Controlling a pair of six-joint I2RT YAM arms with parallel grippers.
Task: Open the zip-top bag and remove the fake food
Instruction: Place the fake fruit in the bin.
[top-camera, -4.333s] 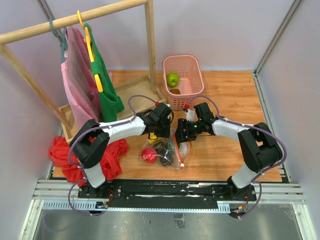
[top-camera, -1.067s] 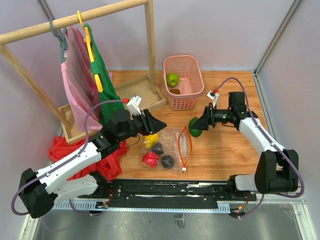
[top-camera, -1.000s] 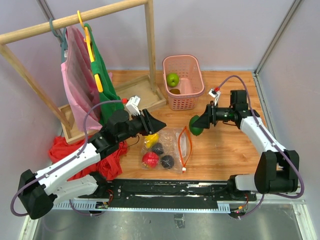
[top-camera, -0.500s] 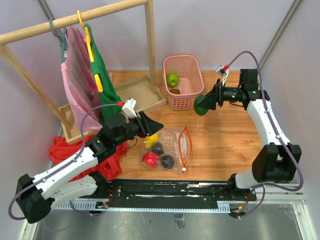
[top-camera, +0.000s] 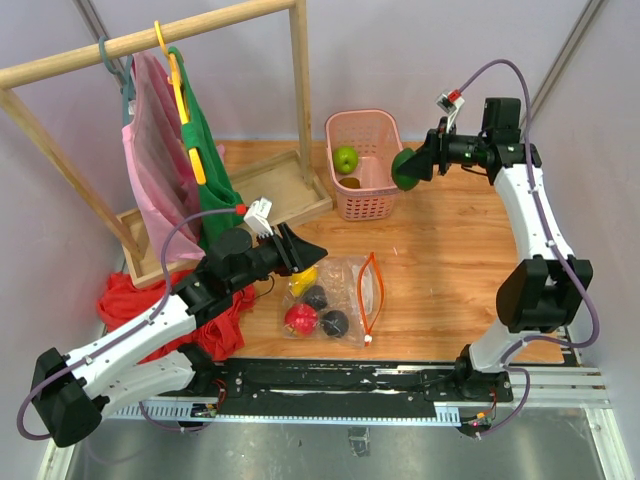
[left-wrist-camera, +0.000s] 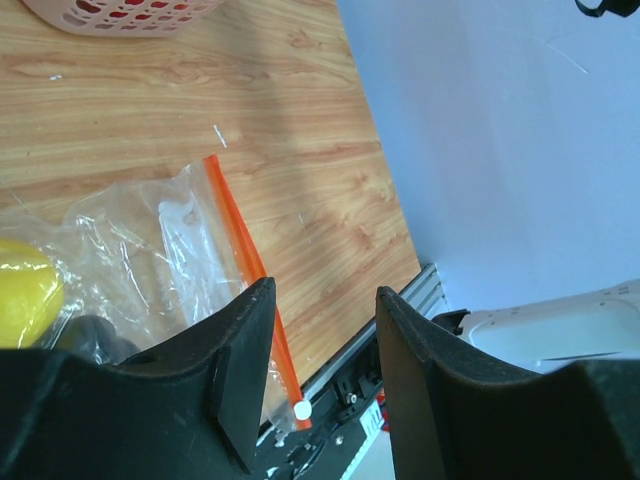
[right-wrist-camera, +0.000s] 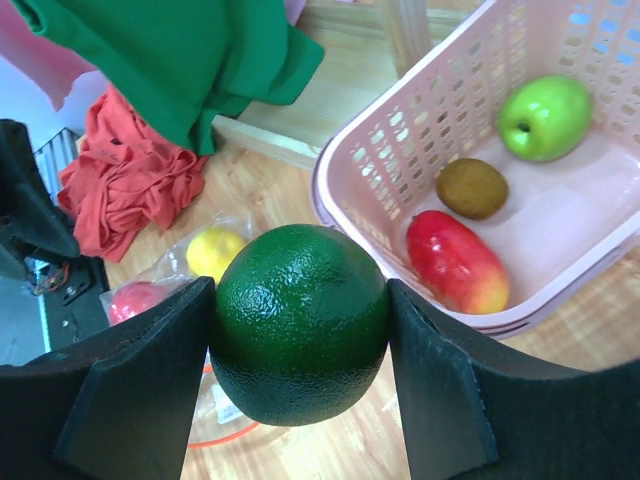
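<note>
The clear zip-top bag (top-camera: 345, 290) lies on the table with its orange zip strip (left-wrist-camera: 243, 262) to the right. Yellow (top-camera: 304, 280), red (top-camera: 300, 319) and dark (top-camera: 334, 321) fake food pieces sit inside it. My left gripper (left-wrist-camera: 325, 300) hovers open over the bag's back left edge, holding nothing. My right gripper (right-wrist-camera: 300, 300) is shut on a dark green fruit (right-wrist-camera: 300, 335), held in the air at the right rim of the pink basket (top-camera: 392, 125). The basket holds a green apple (right-wrist-camera: 545, 117), a brown piece (right-wrist-camera: 472, 187) and a red-yellow piece (right-wrist-camera: 457, 261).
A wooden clothes rack (top-camera: 300, 90) with pink and green garments (top-camera: 205, 170) stands at the back left, on a wooden base (top-camera: 285, 190). A red cloth heap (top-camera: 125, 300) lies at the left edge. Grey walls close in the table on the right and at the back.
The right arm has carried the dark green fruit from beside the bag up and back to the basket's right rim. The left gripper has stayed over the bag.
</note>
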